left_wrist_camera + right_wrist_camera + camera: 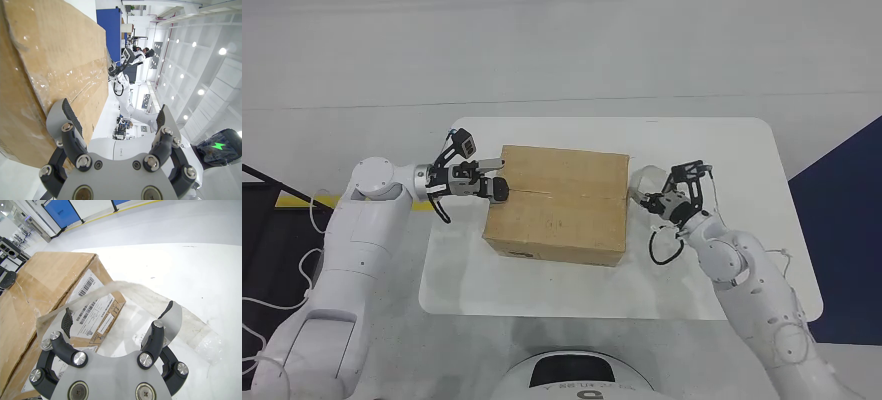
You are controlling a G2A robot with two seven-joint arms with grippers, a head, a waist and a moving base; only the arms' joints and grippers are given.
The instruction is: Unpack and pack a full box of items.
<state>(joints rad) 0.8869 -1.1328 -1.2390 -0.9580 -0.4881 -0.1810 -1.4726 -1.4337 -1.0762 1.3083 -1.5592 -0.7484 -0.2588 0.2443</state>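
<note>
A closed cardboard box [557,200] with clear tape over its top seam sits in the middle of the white table [722,150]. My left gripper [497,188] is at the left end of the box and stands open [115,111]; one finger [65,111] is close to the box [47,66] edge, with nothing held. My right gripper [650,200] is beside the box's right end, which bears labels [94,311]. It is open [119,311], and a translucent whitish film [132,287] arches across its spread fingers. The box's contents are hidden.
Bare table surface [179,275] lies to the right of and behind the box [37,285]. A strip of table runs along the front edge [572,290]. The floor surrounds the table on all sides.
</note>
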